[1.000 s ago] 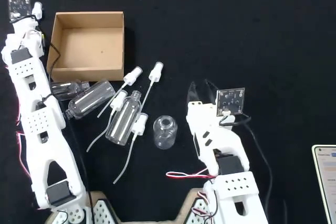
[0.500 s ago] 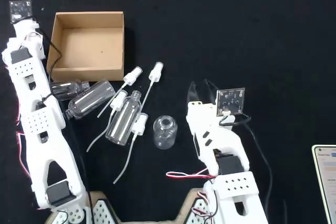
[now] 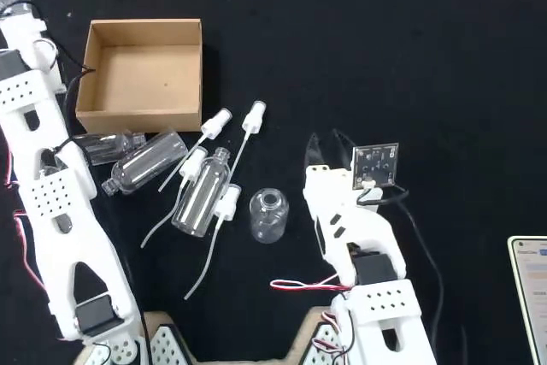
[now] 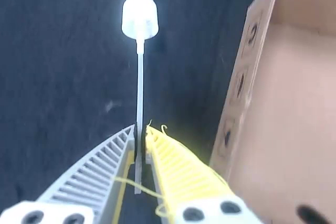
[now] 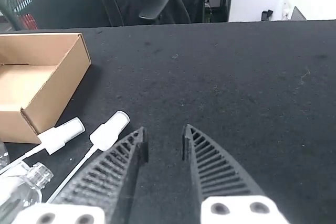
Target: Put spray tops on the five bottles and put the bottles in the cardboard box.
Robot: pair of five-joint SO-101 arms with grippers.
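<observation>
**Left arm.** The left gripper (image 4: 140, 130) is closed on the thin dip tube of the held spray top (image 4: 139, 11). The tube is pinched between the grey finger and the yellow finger. The white spray head stands beyond the fingertips, over the black table (image 4: 63, 51). The cardboard box (image 4: 283, 103) sits just beside this gripper, with its outer wall alongside the yellow finger. Seen from above, the left arm (image 3: 51, 194) runs along the left edge of the table, past the box, to the far left corner. The box stands open-topped there.

**Right arm.** The right gripper (image 5: 163, 137) is open, with a plain gap between its two black fingers. It sits low over the table. In the high view it lies to the right of the loose parts, well apart from the box.

**Loose parts.** All lie between the box and the right gripper.
- Three lying bottles are on their sides. One (image 3: 107, 144) is just in front of the box's near wall, the second (image 3: 147, 161) is close beside it, and the third (image 3: 202, 190) is nearer the table's middle.
- One upright bottle (image 3: 268, 215) stands with its neck uncapped, near the third lying bottle.
- Four loose spray tops rest on the table. Two (image 3: 218, 121) (image 3: 254, 115) are near the box's near right corner. Two (image 3: 192, 162) (image 3: 227, 203) flank the third lying bottle.
</observation>
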